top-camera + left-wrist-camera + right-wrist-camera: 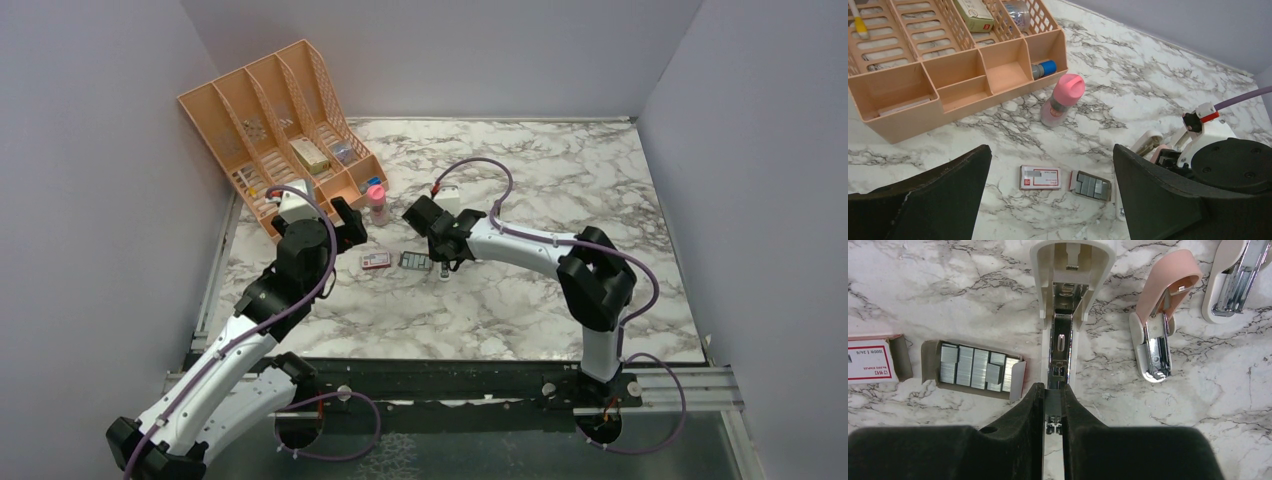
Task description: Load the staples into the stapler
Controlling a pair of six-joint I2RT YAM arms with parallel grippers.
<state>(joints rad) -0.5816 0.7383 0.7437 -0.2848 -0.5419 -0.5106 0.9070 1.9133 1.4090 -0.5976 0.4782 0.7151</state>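
The right gripper (1053, 389) pinches a thin silver strip of staples (1053, 415) right over the white stapler (1071, 270), whose top is flipped up. More staples (973, 369) lie in the grey tray (929, 360) just beside it. The left gripper (1052, 150) hangs to the left of the tray with its fingers spread wide.

A bench (560, 300) with a white marble pattern, veined in grey and black, fills the middle of the space. Plain, pale lilac-grey walls close it in on three sides: a back wall (440, 50), a left wall (90, 200) and a right wall (760, 200). Each meets the bench top along a straight seam. Along the near edge of the bench runs a silvery metal rail (680, 385), and below it lies a dark surface (480, 450). The light is soft and even, with only faint shadows on the marble.
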